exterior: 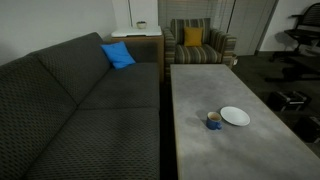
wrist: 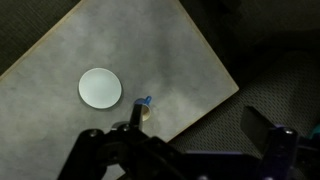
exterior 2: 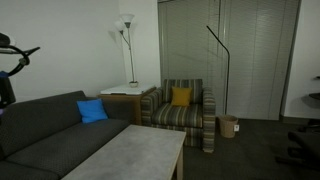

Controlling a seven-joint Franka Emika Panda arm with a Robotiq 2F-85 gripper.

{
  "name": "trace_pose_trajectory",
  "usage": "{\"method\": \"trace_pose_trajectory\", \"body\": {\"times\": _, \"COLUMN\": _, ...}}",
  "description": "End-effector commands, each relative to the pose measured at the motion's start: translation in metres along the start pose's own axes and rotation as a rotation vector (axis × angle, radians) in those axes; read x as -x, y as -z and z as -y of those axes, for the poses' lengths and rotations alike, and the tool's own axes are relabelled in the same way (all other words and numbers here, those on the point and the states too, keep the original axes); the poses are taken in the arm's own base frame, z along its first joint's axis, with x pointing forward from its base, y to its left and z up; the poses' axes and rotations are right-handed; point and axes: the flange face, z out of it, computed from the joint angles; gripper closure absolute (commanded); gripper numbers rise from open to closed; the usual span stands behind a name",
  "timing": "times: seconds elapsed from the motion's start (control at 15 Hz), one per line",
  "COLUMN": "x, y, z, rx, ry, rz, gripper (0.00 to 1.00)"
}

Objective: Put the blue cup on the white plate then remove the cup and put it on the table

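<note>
The blue cup point(exterior: 214, 120) stands upright on the grey stone-like table point(exterior: 200, 90), just beside the white plate point(exterior: 235, 116) and apart from it. In the wrist view the plate point(wrist: 100, 88) lies on the table point(wrist: 120, 45), and the cup point(wrist: 144, 105) sits near the table's edge, partly hidden behind one finger. My gripper point(wrist: 194, 114) is high above the table edge, open wide and empty. The gripper shows at the left edge of the second exterior view. One exterior view shows only a bare end of the table point(exterior 2: 135, 155).
A dark grey sofa point(exterior: 80, 100) with a blue cushion point(exterior: 117, 55) runs along one side of the table. A striped armchair point(exterior: 195, 45) with a yellow cushion stands at the far end. An office chair point(exterior: 305, 40) is at the far right. Dark carpet point(wrist: 265, 75) lies past the table edge.
</note>
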Motion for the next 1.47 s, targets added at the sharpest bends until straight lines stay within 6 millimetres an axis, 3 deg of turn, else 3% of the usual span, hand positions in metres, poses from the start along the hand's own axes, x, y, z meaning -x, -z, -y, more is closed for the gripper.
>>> {"method": "trace_pose_trajectory", "body": {"times": 0.0, "x": -0.026, "y": -0.025, "z": -0.019, "rx": 0.003, "ry": -0.029, "rz": -0.032, "gripper": 0.00}}
{"method": "trace_pose_trajectory", "body": {"times": 0.27, "x": -0.045, "y": -0.040, "z": -0.028, "rx": -0.003, "ry": -0.050, "rz": -0.077, "gripper": 0.00}}
{"method": "trace_pose_trajectory", "body": {"times": 0.33, "x": -0.036, "y": -0.035, "z": -0.022, "rx": 0.014, "ry": -0.037, "rz": -0.054, "gripper": 0.00}}
{"method": "trace_pose_trajectory", "body": {"times": 0.73, "x": -0.041, "y": -0.042, "z": -0.013, "rx": 0.031, "ry": -0.033, "rz": -0.042, "gripper": 0.00}}
{"method": "trace_pose_trajectory", "body": {"times": 1.07, "x": -0.060, "y": -0.076, "z": -0.026, "rx": 0.009, "ry": -0.163, "rz": -0.054, "gripper": 0.00}}
{"method": "trace_pose_trajectory", "body": {"times": 1.4, "x": -0.086, "y": -0.108, "z": -0.044, "rx": 0.007, "ry": -0.220, "rz": -0.179, "gripper": 0.00}}
